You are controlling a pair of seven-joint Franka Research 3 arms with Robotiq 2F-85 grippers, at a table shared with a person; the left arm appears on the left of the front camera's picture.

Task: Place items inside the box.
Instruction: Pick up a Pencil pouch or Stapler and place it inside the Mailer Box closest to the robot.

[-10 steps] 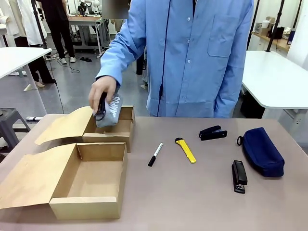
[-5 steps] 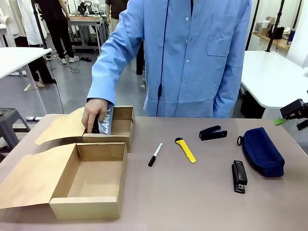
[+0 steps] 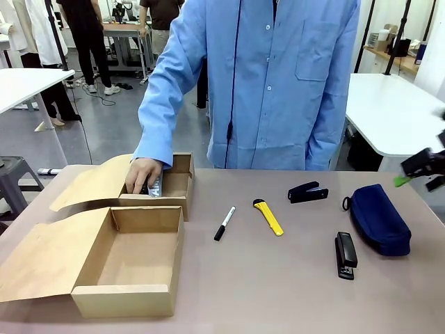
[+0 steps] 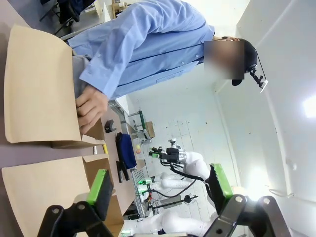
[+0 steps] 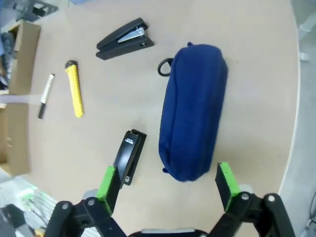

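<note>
Observe the person's hand (image 3: pixel 144 174) holding the grey zip pouch (image 3: pixel 156 186) inside the far open cardboard box (image 3: pixel 184 169). Your right gripper (image 5: pixel 167 180) hangs spread wide over the navy blue fabric pouch (image 5: pixel 193 118). Your left gripper (image 4: pixel 160 180) is likewise spread, holding nothing.

The person's hand (image 4: pixel 91 106) rests at the cardboard box (image 4: pixel 39 89) edge.

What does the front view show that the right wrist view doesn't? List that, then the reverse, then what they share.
Front view: the person's hand on the grey pouch inside the far box, with the near box beside it. Right wrist view: the right gripper seen from above, jaws open, looking down on the navy pouch. Shared: navy pouch, far stapler, near stapler, yellow knife and marker on the table.
</note>
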